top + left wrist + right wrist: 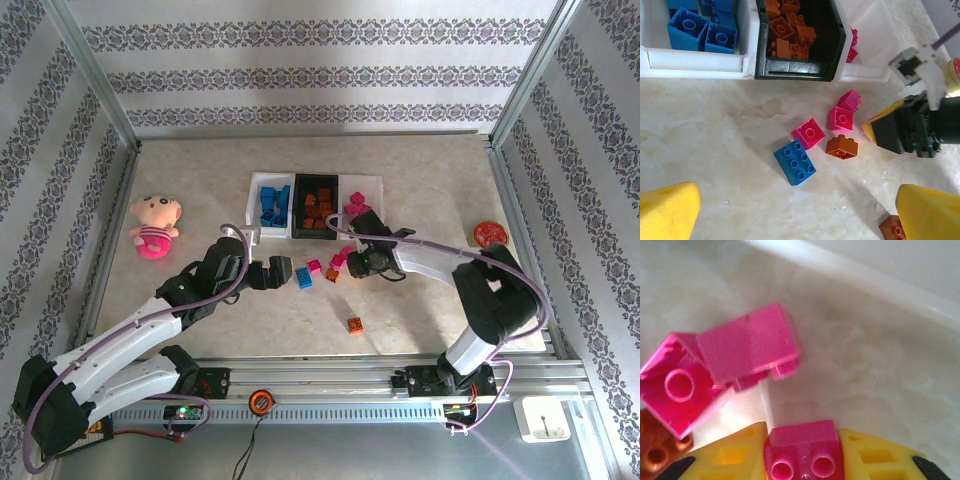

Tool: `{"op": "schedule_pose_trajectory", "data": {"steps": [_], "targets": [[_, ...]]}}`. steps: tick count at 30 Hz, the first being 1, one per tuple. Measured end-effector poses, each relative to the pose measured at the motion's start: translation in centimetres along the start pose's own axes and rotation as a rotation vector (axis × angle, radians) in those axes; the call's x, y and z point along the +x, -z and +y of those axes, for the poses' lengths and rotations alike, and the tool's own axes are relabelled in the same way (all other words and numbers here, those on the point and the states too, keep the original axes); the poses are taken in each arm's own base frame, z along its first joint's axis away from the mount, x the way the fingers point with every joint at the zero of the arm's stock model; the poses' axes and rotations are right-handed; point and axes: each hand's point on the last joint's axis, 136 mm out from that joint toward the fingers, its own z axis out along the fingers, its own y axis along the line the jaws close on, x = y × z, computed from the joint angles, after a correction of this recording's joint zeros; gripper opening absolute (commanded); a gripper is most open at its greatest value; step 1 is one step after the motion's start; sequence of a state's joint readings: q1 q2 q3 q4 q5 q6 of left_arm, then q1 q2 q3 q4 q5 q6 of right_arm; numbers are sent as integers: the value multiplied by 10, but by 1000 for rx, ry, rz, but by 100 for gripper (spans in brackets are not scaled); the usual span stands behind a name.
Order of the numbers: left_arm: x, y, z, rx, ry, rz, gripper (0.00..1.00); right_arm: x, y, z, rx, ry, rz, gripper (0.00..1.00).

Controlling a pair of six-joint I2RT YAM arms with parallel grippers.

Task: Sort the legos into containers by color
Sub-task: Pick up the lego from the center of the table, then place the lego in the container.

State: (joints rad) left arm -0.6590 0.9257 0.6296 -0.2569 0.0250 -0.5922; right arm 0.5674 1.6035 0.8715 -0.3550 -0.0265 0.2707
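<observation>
Pink lego [802,440], clamped in right hand [804,460], white tray [865,285] just beyond

Glossy plastic legos [795,162], smooth marbled table [705,130]

Bare table [200,170] is left across the upper part of the top view behind the trays [370,186], at centre left between the plush doll [152,228] and the trays, and at lower centre around a lone orange brick [354,324]. The middle, just below the trays, is crowded: loose bricks [304,277] are hemmed between the wide-open left gripper [285,272] and the right gripper [352,262], which is closed on a pink brick [802,452]. At right, passage is narrowed by the right arm [430,262] and the red tape roll [490,234].
</observation>
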Motion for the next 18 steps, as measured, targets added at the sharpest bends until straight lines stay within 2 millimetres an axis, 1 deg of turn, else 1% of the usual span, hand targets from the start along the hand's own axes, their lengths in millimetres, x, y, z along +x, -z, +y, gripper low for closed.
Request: {"op": "schedule_pose_trajectory", "data": {"steps": [2,4,7,8,10,12,14,16,18], "targets": [[2,-1,1,-3,0,2,100,1,16,2,-17,-10,-29,25],[7,-3,5,-11,-1,14,100,-7,41,6,-41,-15,-90,25],[15,-6,10,-26,-2,33,100,-25,78,10,-74,-33,-202,24],[17,-7,12,-30,-3,39,100,-31,87,11,-82,-41,-230,24],[21,-9,14,-37,-3,50,100,-52,105,10,-95,-70,-294,24],[22,-10,15,-40,-3,55,100,-74,115,7,-89,-102,-334,24],[23,-11,15,-39,-3,56,100,-99,117,2,-67,-133,-364,24],[23,-11,15,-38,-3,58,100,-122,111,-5,-36,-162,-377,24],[23,-11,15,-37,-3,56,100,-140,97,-12,-7,-188,-369,24]]}}
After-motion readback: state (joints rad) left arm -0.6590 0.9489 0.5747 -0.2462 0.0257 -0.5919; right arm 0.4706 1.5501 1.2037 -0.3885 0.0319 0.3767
